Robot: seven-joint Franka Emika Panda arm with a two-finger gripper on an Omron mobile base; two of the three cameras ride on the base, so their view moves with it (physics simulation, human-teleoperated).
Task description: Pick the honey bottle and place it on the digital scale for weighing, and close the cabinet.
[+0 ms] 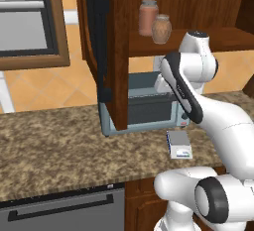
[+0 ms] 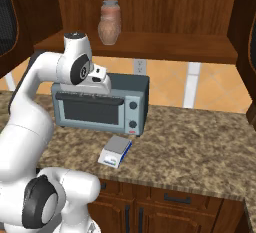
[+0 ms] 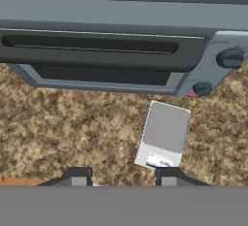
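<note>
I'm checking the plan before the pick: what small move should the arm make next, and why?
Probably raise the gripper toward the cabinet shelf. The honey bottle stands there beside a reddish jar, while the hand looks down at the bare digital scale and holds nothing.

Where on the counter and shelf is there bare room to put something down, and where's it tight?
Bare counter stretches left of the toaster oven, and again right of it toward the wall. The scale top is bare. The shelf is free right of the honey bottle. Tight: between honey bottle and red jar, and between oven and scale.
</note>
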